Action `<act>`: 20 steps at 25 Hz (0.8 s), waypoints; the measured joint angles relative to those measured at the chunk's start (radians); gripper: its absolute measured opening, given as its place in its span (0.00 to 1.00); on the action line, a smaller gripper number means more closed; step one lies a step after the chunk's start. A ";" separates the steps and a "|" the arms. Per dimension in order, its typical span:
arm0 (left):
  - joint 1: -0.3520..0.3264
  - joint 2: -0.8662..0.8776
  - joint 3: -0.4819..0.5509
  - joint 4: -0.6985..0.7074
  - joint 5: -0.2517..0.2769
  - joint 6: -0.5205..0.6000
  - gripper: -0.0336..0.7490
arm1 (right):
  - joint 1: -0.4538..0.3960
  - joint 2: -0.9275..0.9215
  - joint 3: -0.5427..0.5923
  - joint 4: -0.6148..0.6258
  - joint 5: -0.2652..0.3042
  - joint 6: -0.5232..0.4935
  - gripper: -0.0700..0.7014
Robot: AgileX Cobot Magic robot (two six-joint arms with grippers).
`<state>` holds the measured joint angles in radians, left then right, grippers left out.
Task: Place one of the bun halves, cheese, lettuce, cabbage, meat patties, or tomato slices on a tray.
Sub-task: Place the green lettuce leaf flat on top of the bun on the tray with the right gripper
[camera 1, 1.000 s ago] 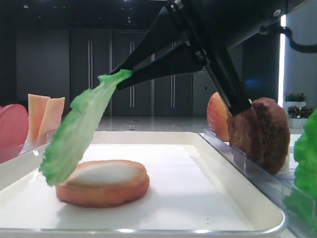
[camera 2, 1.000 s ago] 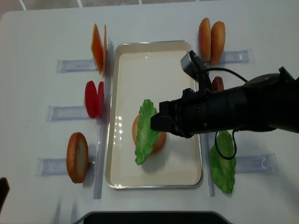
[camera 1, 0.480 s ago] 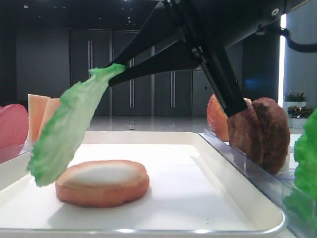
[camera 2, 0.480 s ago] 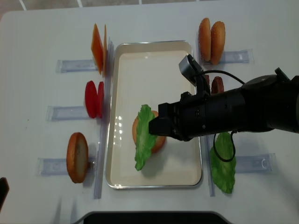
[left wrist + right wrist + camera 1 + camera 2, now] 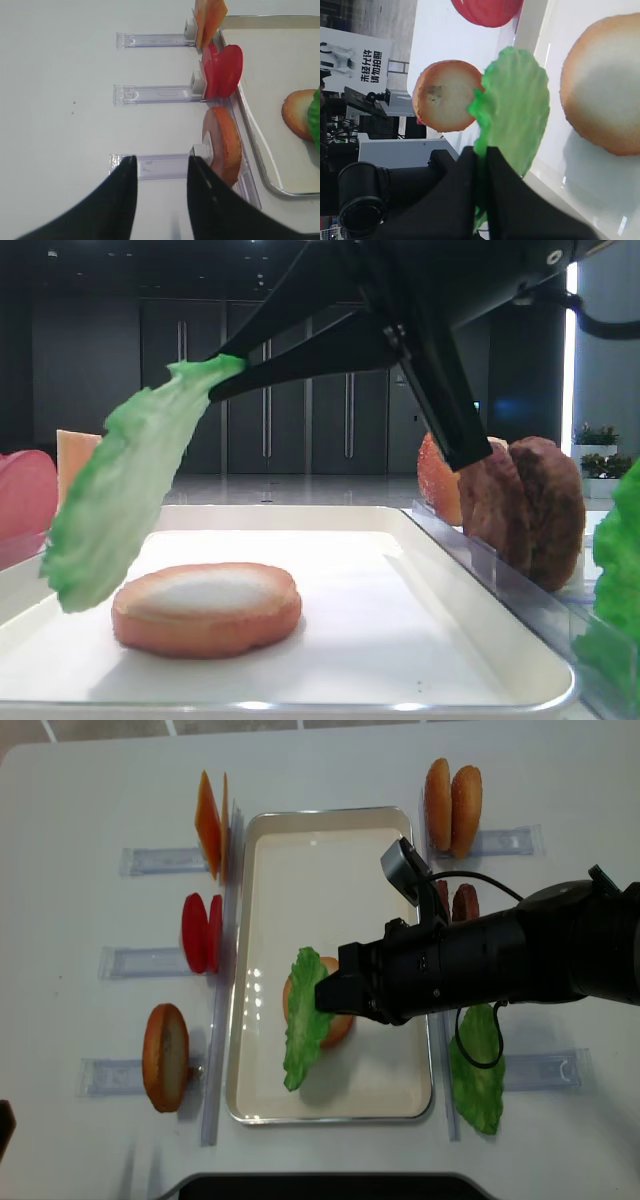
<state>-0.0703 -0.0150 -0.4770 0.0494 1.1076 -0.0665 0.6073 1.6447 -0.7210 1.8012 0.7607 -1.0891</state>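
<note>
Right tool [image 5: 215,375] clamped on lettuce [image 5: 120,490] edge; leaf light, floppy, dangles above bun half [image 5: 207,607] on tray [image 5: 440,640]. Pinch rim firmly. Left tool [image 5: 157,170] apart, empty.

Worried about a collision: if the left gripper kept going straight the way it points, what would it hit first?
Probably the table top, past the clear rack just ahead of the left gripper, with the upright bun at its right end. Depth is hard to judge.

A white sign [image 5: 351,56] stands in the room past the table's edge, in the right wrist view. It has a robot picture and dark Chinese words, lying sideways and too blurry to read.
</note>
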 joint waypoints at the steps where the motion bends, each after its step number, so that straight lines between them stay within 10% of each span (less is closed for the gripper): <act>1: 0.000 0.000 0.000 0.000 0.000 0.000 0.37 | 0.000 0.000 0.000 0.000 0.003 -0.002 0.11; 20: 0.000 0.000 0.000 0.000 0.000 0.000 0.17 | 0.000 0.090 -0.075 0.000 0.094 -0.036 0.11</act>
<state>-0.0703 -0.0150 -0.4770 0.0494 1.1076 -0.0665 0.6073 1.7348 -0.7960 1.8012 0.8550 -1.1253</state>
